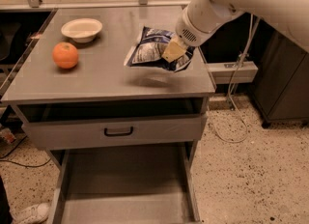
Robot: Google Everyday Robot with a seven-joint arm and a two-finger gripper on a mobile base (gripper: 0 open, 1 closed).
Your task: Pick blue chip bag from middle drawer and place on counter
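Where the bag [147, 49] is held: just above the counter [96, 76], over its right half, a shadow cast beneath.
Gripper [175, 50]: above the counter's right side, clamped on the bag's right part.
Drawer [125, 184]: pulled out, below the counter's front.
Orange [65, 55]: set on the counter's left part.
Bowl [82, 29]: set behind the orange, on the counter.

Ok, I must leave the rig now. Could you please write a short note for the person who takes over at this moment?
The gripper is shut on the blue chip bag, held just above the right part of the counter; a shadow lies under the bag.
The middle drawer is pulled out, without the bag.
Done: bag taken out and brought over the counter.
Left: lower it, release, withdraw the arm.
The orange and bowl sit to the left, apart from the bag.
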